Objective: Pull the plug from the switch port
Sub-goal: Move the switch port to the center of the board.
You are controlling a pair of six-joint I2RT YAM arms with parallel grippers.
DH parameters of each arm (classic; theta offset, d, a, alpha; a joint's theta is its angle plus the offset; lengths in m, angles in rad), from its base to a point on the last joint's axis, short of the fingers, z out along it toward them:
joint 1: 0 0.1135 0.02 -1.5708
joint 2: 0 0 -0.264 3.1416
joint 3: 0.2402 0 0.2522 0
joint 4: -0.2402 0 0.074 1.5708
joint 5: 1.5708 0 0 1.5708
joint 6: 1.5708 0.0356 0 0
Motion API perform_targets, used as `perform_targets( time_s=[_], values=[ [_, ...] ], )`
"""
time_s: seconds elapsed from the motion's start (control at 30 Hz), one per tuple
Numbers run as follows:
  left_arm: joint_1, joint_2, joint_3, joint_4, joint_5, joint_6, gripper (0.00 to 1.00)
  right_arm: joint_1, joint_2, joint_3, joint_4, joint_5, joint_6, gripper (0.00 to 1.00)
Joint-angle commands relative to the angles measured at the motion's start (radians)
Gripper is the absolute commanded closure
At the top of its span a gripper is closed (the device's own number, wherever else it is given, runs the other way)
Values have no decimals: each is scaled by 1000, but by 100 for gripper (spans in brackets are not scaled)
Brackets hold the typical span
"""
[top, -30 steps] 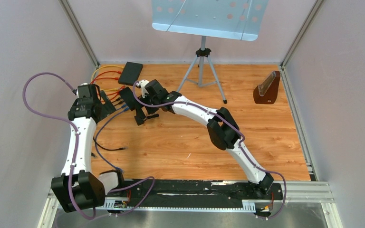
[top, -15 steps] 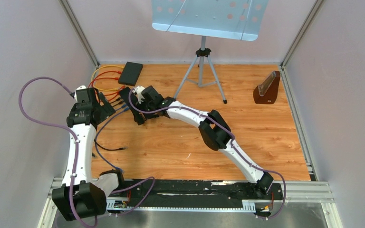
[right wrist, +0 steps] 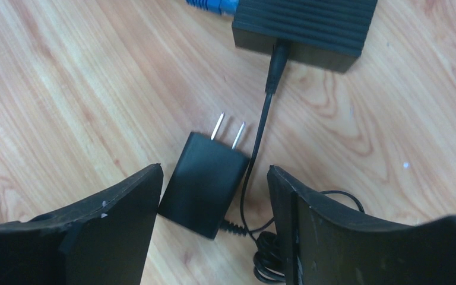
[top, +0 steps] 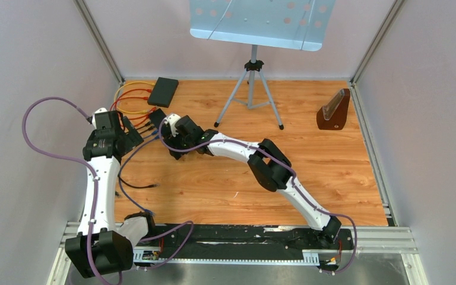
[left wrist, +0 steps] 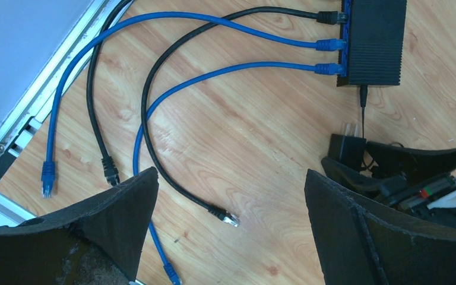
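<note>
The switch [left wrist: 374, 41] is sitting at about 10 o'clock on the wooden bench [top: 231, 190]. In the left wrist view, a black network plug [left wrist: 331, 18] and two blue network plugs [left wrist: 331, 44] are lining its 9 o'clock face, and a barrel plug [right wrist: 276, 59] is still sitting in its 6 o'clock face.

The right claw [right wrist: 214, 172] is hovering low at the switch's 6 o'clock, its jaws standing partly apart on either side of a black power adapter [right wrist: 205, 181]. The adapter is lying flat with its prongs pointing to 12 o'clock. The claw is clamping nothing, though whether one finger is brushing the adapter's corner cannot be told. A thin cord [right wrist: 255, 148] is running from the barrel plug past the adapter's 3 o'clock side and coiling by the right finger.

The left claw [left wrist: 231, 178] is hanging wide open and empty over loose cable ends [left wrist: 228, 217] sprawling across the boards. A second black box [top: 162, 91] with yellow and red cables [top: 132, 98] is crowding the far corner at the switch's 12 o'clock. A music stand [top: 250, 89] and a brown metronome [top: 334, 110] are standing well apart toward 2 o'clock.

An aluminium rail [left wrist: 18, 133] is bounding the bench at 9 o'clock, close to the cables. Bare wood is lying open across the bench's middle and toward 3 o'clock, crossed only by the right arm [top: 273, 166].
</note>
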Motion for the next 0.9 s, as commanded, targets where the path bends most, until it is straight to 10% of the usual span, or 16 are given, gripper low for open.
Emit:
perform_targets(
  time_s=[0.0,0.57,0.87],
  values=[
    [11,-24,-12,2,-22,-12,0,2,-68,-139,-50,14,44,36],
    [10,-9,-27,48,71,63,0,1,-324,-543,-41,22,82,51],
    [11,149,12,142,279,134,0,1,-466,-619,-95,-10,177,15]
  ],
)
